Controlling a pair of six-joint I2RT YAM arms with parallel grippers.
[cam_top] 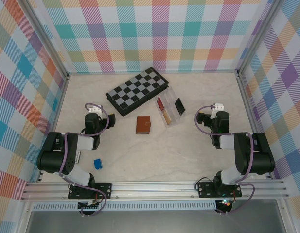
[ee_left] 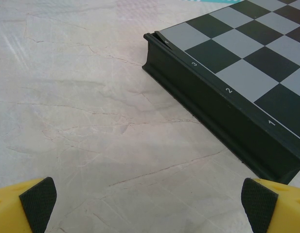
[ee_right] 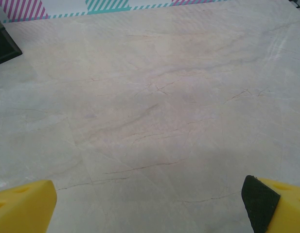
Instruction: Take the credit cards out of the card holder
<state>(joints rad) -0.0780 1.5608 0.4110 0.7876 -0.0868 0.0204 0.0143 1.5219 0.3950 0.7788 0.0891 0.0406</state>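
The card holder (cam_top: 143, 124), a small brown leather wallet with a snap tab, lies closed on the pale table between the two arms. The credit cards are in the holder. My left gripper (cam_top: 97, 114) rests to the left of the holder, well apart from it. In the left wrist view it (ee_left: 150, 208) stands open over bare table, yellow fingertips (ee_left: 38, 201) wide apart with nothing between them. My right gripper (cam_top: 210, 115) sits to the right of the holder, also apart from it. The right wrist view shows it (ee_right: 150, 208) open and empty above bare table.
A folded black chessboard (cam_top: 136, 90) lies behind the holder, its near edge (ee_left: 213, 107) close to the left gripper's right side. A clear plastic compartment box (cam_top: 170, 110) stands right of the holder. A small blue object (cam_top: 97, 164) lies by the left arm. Plaid walls enclose the table.
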